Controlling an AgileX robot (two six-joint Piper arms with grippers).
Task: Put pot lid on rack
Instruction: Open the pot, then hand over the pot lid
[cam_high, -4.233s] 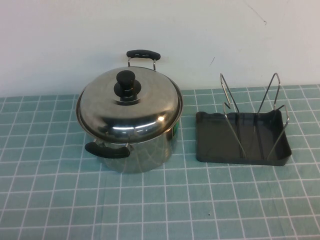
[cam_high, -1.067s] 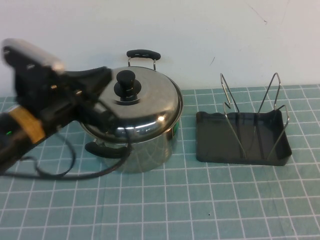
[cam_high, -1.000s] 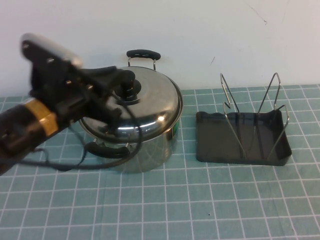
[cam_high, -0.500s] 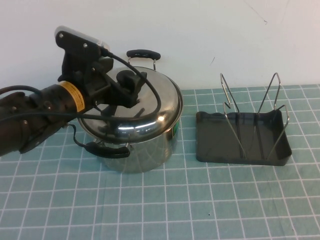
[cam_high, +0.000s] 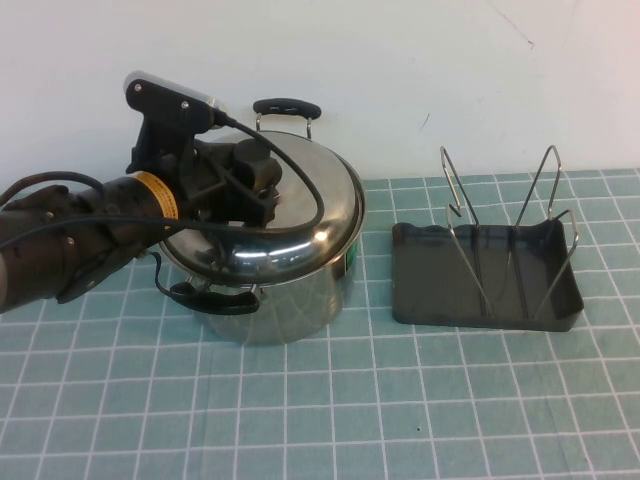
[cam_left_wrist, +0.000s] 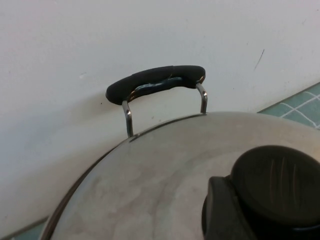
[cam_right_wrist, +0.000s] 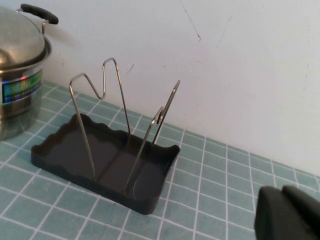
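Note:
The pot lid (cam_high: 300, 215), domed shiny steel, sits on the steel pot (cam_high: 300, 300) at the left. My left gripper (cam_high: 257, 178) is down at the lid's centre, over the black knob, which it partly hides in the high view. In the left wrist view the knob (cam_left_wrist: 277, 185) lies right against the gripper, with the lid (cam_left_wrist: 165, 175) below. The rack (cam_high: 485, 280), a black tray with silver wire loops, stands empty right of the pot; it also shows in the right wrist view (cam_right_wrist: 65, 150). My right gripper (cam_right_wrist: 292, 217) is shut and empty, high over the mat, right of the rack.
The pot's far black handle (cam_high: 286, 106) stands by the white wall (cam_high: 420, 60); its near handle (cam_high: 213, 298) faces me. The pot also shows in the right wrist view (cam_right_wrist: 17, 100). A green gridded mat (cam_high: 400, 400) covers the table.
My left arm came in from the left and reached the lid's knob. In the last half second it settled slightly lower onto it. Lid, pot and rack have not moved.

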